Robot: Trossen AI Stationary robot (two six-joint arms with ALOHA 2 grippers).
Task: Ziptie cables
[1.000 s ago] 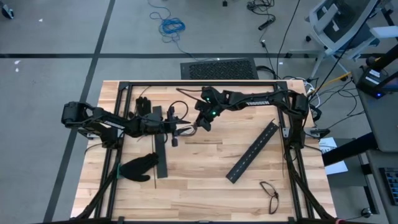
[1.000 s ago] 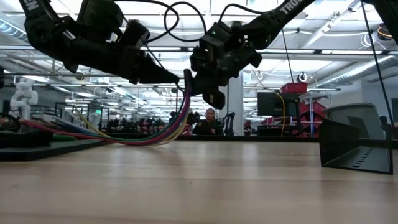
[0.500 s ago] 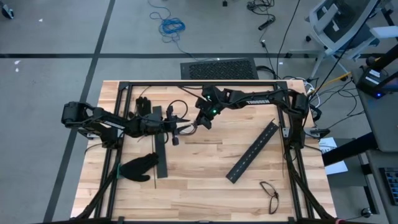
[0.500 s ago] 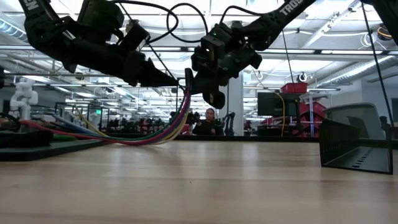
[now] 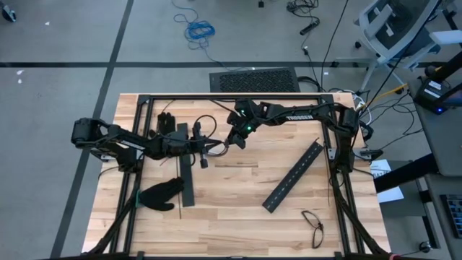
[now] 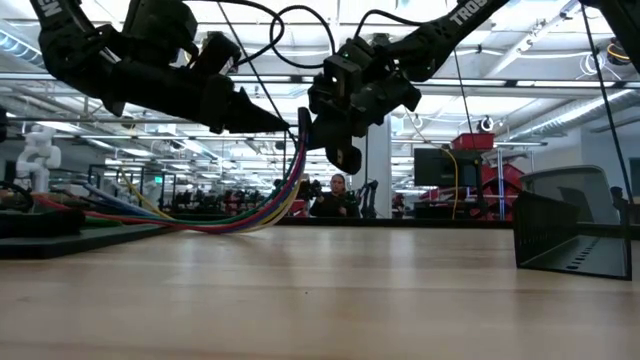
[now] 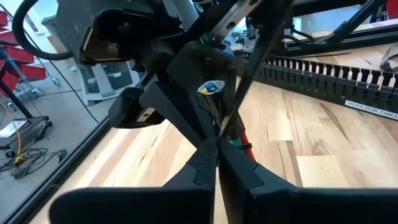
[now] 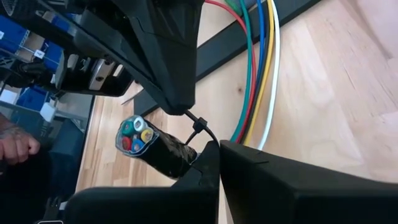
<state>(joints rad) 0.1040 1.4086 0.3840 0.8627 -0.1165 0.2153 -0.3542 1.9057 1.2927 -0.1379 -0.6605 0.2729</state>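
Observation:
The cables point(image 8: 261, 68), red, green, blue, yellow and white, form one bundle whose end is wrapped in black point(image 8: 163, 151). My right gripper point(image 8: 219, 144) is shut on that wrapped end above the table's middle point(image 5: 232, 142). In the low view the cables point(image 6: 285, 195) hang from it in a curve and trail along the table toward its left. A thin dark ziptie point(image 8: 200, 129) loops around the bundle beside the wrap. My left gripper point(image 7: 216, 146) reaches in from the left point(image 5: 208, 150) and is shut on the ziptie. My left gripper pinches the ziptie's free strip point(image 7: 221, 127) between its two fingertips point(image 8: 181, 104), close to the bundle. It comes nearly level from the table's left. The strip runs on past the fingers, clear of the table. My right gripper pinches the bundle's black-wrapped end point(image 8: 186, 158) between its two fingers, slanting down from the table's right. The fingers lie across the bundle. The held end is lifted clear; the rest hangs down onto the table.
Two black bars lie on the wood, a plain one at the left point(image 5: 186, 173) and a slotted one slanting at the right point(image 5: 292, 175). Black gloves point(image 5: 160, 193) point(image 5: 166, 123) lie at the left, glasses point(image 5: 314, 225) near the front right. A person's hand point(image 8: 12, 146) shows beyond the table.
My left gripper has shut on the ziptie next to the bundle, its wrist staying in place. The right gripper and the hanging cables have kept still.

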